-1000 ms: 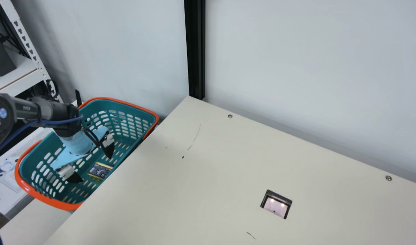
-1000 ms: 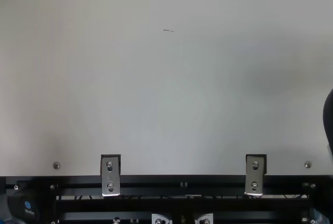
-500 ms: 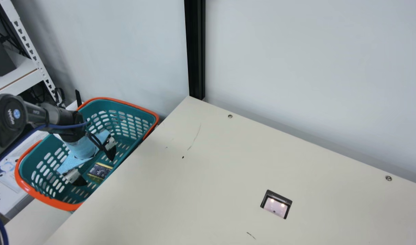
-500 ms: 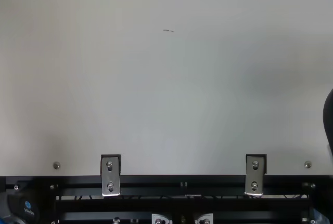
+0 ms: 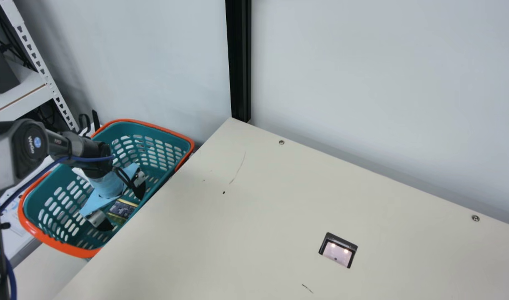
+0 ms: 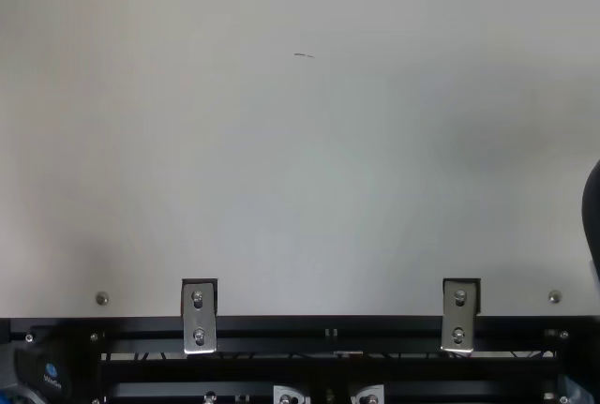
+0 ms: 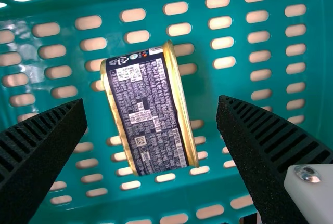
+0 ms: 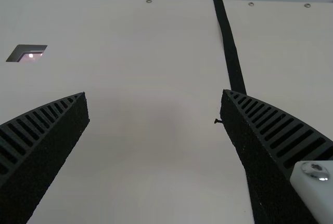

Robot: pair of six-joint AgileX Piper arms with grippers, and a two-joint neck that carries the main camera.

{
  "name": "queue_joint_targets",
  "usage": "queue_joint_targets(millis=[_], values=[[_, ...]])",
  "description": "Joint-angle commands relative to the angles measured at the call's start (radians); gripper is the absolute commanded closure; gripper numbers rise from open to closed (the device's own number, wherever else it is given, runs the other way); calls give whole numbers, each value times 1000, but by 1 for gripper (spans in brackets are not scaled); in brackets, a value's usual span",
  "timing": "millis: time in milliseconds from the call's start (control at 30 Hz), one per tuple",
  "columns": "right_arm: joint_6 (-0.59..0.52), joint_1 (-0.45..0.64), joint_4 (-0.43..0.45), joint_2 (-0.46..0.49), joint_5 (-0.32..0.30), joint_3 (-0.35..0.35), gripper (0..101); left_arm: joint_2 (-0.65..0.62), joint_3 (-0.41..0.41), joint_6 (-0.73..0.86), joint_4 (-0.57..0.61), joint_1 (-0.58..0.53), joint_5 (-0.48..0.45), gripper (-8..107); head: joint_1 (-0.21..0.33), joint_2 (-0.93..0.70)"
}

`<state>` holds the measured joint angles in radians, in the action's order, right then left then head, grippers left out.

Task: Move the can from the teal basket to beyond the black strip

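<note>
The jaws of the left gripper (image 5: 126,214) stand wide apart with nothing clamped between them. The left wrist view shows the can (image 7: 148,115) in the gap between the two ribbed fingers, clear of both. The can lies on its side on the perforated floor of the teal basket (image 5: 167,155). Its gold edges run along either side of a dark printed label, which faces the wrist camera. The light blue body of the left gripper is inside the basket, below the level of the orange rim (image 5: 63,247). A blue cable (image 5: 88,159) runs along the left arm.

The basket sits beside the cream table (image 5: 258,225), against its edge. The jaws of the right gripper (image 8: 154,94) are also wide apart and hold nothing; they are above the table. The black strip (image 8: 232,52) crosses the tabletop and passes behind one finger of the right gripper.

A black-framed opening (image 5: 339,251) is set in the table. A black post (image 5: 239,62) rises at the table corner, in front of the pale wall (image 5: 375,83). In the top view, two metal brackets (image 6: 199,320) overlap the table edge and a black rail (image 6: 328,329).
</note>
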<state>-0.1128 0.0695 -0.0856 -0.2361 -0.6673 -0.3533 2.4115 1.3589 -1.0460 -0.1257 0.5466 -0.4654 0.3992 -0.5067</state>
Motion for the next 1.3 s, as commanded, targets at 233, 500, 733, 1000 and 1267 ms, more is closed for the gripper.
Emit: queue_joint_targets(millis=[233, 500, 733, 1000, 1267], values=[[0, 0, 0, 0, 0, 0, 0, 50, 36, -10, -5, -2, 9, 9, 37, -6], [0, 0, 0, 0, 0, 0, 0, 62, 43, 4, 3, -2, 31, 9, 37, -6], [0, 0, 0, 0, 0, 0, 0, 62, 43, 4, 3, -2, 29, 50, 37, -6], [0, 0, 0, 0, 0, 0, 0, 62, 43, 4, 3, -2, 30, 89, 37, -6], [0, 0, 0, 0, 0, 0, 0, 52, 42, 14, 1, 5, 33, 89, 37, -6]])
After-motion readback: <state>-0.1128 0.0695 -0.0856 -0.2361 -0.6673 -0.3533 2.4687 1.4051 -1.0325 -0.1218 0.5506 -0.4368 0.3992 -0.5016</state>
